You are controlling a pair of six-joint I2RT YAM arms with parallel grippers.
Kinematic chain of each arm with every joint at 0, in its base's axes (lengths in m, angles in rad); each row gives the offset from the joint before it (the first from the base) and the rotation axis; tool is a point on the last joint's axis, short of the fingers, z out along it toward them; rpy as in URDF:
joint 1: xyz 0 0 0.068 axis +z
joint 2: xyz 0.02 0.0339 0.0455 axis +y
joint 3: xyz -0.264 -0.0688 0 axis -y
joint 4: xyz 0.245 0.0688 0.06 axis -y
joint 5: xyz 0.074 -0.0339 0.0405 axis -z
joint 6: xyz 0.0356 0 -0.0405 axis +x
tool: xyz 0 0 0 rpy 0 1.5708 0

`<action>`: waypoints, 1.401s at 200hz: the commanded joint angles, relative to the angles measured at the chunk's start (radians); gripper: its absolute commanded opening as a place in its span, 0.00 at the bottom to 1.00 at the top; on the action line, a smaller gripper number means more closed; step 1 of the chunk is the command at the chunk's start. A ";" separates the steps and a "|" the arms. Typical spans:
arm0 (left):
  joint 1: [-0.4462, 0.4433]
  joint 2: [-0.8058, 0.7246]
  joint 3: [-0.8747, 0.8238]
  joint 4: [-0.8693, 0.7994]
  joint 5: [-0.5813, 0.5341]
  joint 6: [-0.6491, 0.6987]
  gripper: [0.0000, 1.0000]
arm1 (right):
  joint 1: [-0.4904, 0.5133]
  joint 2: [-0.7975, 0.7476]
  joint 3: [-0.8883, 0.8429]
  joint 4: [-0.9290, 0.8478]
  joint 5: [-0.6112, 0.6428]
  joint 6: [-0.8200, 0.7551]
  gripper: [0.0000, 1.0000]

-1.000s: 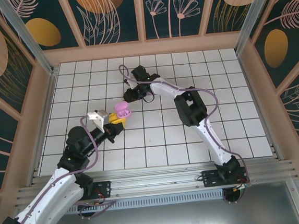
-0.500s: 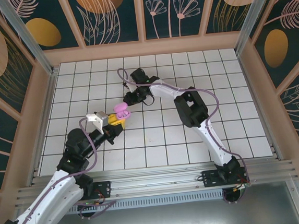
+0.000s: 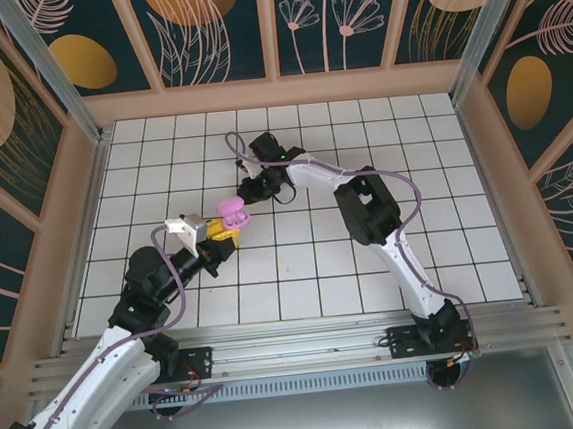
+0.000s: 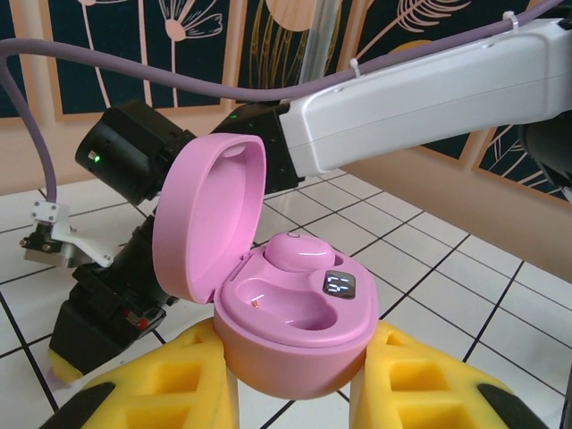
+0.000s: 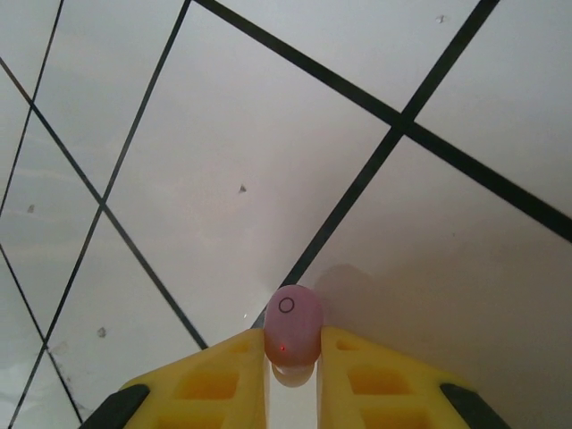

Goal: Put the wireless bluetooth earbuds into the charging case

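My left gripper [image 4: 299, 362] is shut on the pink charging case [image 4: 299, 313], its yellow fingers [image 4: 161, 384] pressed against both sides. The lid [image 4: 210, 219] stands open. One pink earbud [image 4: 299, 250] sits in the far slot, and the near slot is bare. From above, the case [image 3: 232, 215] hangs over the tiles left of centre. Just beyond it, my right gripper [image 3: 248, 189] is low at the floor. In the right wrist view that gripper [image 5: 293, 357] is shut on a second pink earbud [image 5: 293, 323] just over the white tile.
The right arm's white link [image 4: 429, 89] and black wrist [image 4: 134, 161] stand close behind the open case, with a purple cable [image 4: 134, 76] arching above. White tiled floor [image 3: 447, 210] stretches to the right. Wooden walls [image 3: 276, 93] ring the floor.
The left gripper has held the case almost still. The right gripper has stayed low at the floor, barely shifting.
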 commanded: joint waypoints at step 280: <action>-0.016 0.572 0.380 0.297 0.014 0.254 0.06 | 0.059 -1.193 -0.712 0.126 0.433 0.336 0.16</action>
